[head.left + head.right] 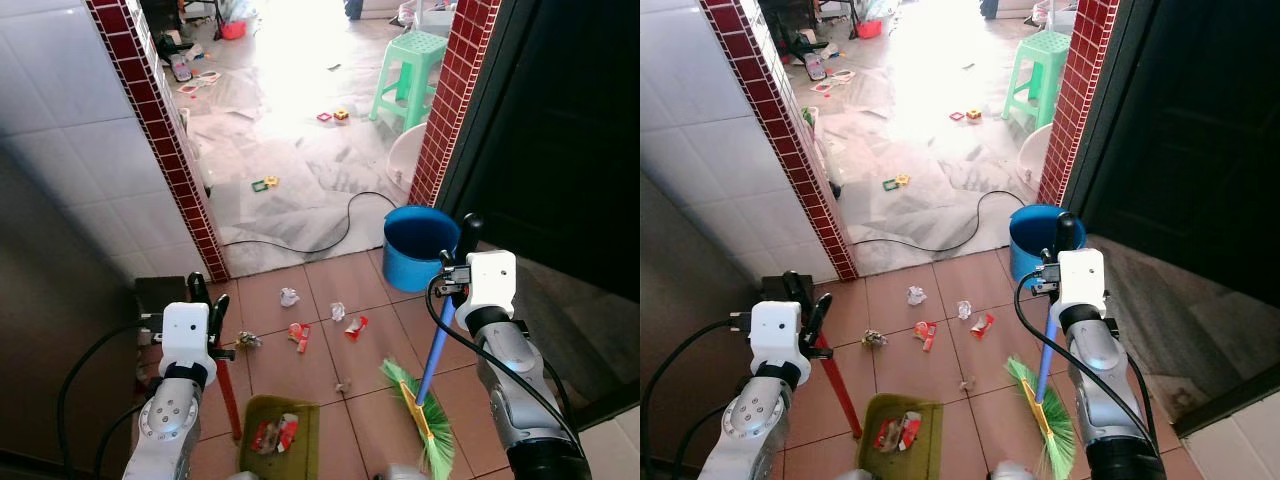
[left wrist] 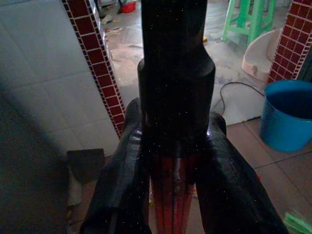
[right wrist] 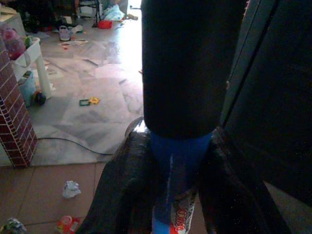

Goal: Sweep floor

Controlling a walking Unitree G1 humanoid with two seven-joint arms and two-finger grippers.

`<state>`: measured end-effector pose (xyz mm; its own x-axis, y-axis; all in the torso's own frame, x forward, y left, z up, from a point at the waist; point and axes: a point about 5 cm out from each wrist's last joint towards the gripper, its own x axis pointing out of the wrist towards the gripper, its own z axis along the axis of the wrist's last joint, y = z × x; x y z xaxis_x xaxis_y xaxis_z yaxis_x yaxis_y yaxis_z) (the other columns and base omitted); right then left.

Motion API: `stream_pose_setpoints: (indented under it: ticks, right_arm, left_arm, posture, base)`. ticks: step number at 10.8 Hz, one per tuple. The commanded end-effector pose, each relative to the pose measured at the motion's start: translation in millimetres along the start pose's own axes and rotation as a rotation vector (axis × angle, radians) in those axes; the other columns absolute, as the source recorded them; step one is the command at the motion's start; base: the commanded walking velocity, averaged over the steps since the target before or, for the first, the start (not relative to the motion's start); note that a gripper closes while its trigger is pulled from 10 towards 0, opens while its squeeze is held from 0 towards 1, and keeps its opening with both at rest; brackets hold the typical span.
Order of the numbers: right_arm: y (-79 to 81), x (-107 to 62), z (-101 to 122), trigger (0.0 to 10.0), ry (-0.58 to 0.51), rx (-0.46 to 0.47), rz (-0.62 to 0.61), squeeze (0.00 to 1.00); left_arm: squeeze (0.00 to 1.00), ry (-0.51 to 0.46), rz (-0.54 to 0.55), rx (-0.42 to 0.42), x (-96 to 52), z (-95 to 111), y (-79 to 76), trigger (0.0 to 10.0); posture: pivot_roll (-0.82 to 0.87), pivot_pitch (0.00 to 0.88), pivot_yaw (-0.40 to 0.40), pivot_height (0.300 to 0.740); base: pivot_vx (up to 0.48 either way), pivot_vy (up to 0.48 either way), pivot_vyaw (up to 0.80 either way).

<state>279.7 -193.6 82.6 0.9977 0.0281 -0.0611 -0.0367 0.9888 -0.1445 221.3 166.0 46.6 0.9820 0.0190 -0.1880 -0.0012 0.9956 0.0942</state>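
right tool (image 3: 170, 185) clamps the blue broom handle (image 1: 436, 350); left tool (image 2: 170, 195) grips the red dustpan handle (image 1: 229, 395).

Broom (image 1: 432, 385): blue handle, green bristles, tilted, held lower right of frame, bristles on tiled floor (image 1: 360, 410). Olive dustpan (image 1: 279, 432) on red handle, bottom centre, holding litter. Paper scraps (image 1: 322, 319) scattered mid-frame.

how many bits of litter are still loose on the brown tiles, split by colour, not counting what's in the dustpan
White crumpled paper: 2
Red wrappers: 2
Dark crumpled scrap: 1
Small pale crumb near the broom: 1
Total: 6
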Motion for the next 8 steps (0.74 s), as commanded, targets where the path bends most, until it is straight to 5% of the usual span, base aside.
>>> stream_pose_setpoints:
  ticks: [1,8]
  right_arm:
    - [2.7,2.2,4.9,10.0,-0.012,-0.002,0.017,0.0]
    - [6.8,8.4,10.7,10.0,-0.018,0.014,0.038,0.0]
  left_arm:
    - [0.0,0.046,0.026,0.044,-4.8,-9.1,5.5,10.0]
    - [0.0,0.039,0.046,0.012,-4.5,-9.2,-1.1,10.0]
  posture:
    - [-0.13,0.0,0.038,0.74]
    - [-0.13,0.0,0.016,0.74]
  base:
    - [0.0,0.0,0.0]
    - [0.0,0.0,0.0]
